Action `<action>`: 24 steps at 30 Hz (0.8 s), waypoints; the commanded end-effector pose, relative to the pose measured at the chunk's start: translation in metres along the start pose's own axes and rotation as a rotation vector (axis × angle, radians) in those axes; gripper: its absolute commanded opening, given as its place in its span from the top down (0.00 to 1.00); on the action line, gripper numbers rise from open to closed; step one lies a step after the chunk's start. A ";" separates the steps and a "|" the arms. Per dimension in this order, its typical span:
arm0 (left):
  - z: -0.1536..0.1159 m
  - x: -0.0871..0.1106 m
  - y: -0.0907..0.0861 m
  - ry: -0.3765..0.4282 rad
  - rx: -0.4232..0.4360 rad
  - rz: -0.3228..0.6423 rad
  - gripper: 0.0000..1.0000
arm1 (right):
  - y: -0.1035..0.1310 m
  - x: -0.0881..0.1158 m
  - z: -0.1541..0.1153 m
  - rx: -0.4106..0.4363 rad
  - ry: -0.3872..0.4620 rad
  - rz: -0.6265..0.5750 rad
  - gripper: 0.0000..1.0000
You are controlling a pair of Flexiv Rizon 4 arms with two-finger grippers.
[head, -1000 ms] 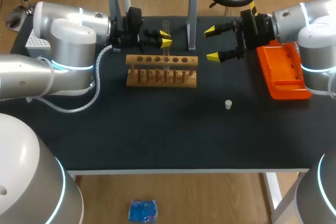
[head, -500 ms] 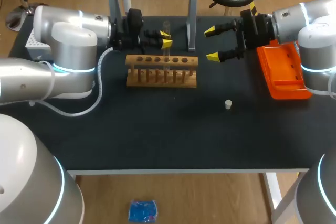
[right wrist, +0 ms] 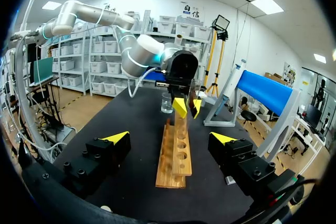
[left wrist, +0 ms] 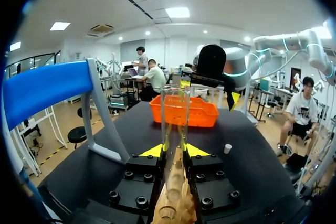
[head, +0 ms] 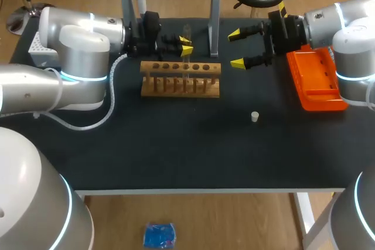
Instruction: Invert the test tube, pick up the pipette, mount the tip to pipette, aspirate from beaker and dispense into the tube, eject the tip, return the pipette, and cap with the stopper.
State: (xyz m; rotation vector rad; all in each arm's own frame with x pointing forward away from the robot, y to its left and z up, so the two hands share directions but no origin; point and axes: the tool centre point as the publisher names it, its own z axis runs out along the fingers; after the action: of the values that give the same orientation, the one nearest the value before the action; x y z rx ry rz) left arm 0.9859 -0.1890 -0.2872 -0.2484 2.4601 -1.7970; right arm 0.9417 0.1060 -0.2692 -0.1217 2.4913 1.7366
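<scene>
The left arm [head: 76, 57] and right arm [head: 351, 33] are rounded silver-grey shells with glowing cyan joint rings; a white ribbed cable [head: 109, 95] loops off the left one. The left gripper [left wrist: 175, 150] and right gripper [head: 236, 48] are black, screw-studded blocks tipped with yellow wedges.

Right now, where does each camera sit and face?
Head: above, behind the table, looking down on the rack; left arm and right arm show.
Left wrist: on the left arm, facing the orange basket and right arm; its jaws, shut on the tube, show.
Right wrist: on the right arm, facing the rack and left arm; its open jaws show.
Shared: all three show the rack.
</scene>
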 end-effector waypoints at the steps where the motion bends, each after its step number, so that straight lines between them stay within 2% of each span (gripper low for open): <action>1: 0.002 -0.002 0.002 0.010 -0.005 -0.003 1.00 | -0.001 0.000 0.000 0.000 0.000 -0.001 0.00; 16: 0.004 -0.003 0.006 0.018 -0.019 -0.019 1.00 | -0.001 0.000 0.000 0.000 0.000 -0.001 0.00; 17: 0.004 -0.003 0.006 0.020 -0.020 -0.020 0.93 | -0.001 0.000 0.000 0.000 0.000 -0.001 0.00; 19: 0.004 -0.004 0.006 0.019 -0.021 -0.022 0.62 | -0.001 0.000 0.000 0.000 0.000 -0.001 0.00; 20: 0.004 -0.004 0.006 0.019 -0.022 -0.023 0.28 | -0.001 0.000 0.000 0.000 0.000 -0.001 0.00; 21: 0.004 -0.004 0.006 0.020 -0.021 -0.023 0.22 | -0.001 0.000 0.000 0.000 0.000 -0.001 0.00; 22: 0.004 -0.004 0.006 0.020 -0.020 -0.023 0.26 | -0.001 0.000 0.000 0.000 0.000 -0.001 0.00; 24: 0.004 -0.004 0.006 0.018 -0.021 -0.023 0.19 | -0.001 0.000 0.000 0.000 0.000 -0.001 0.00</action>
State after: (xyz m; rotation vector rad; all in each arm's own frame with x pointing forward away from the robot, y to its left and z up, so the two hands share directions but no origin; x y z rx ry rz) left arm 0.9876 -0.1901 -0.2943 -0.2673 2.4931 -1.7908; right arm 0.9417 0.1060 -0.2692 -0.1217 2.4913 1.7366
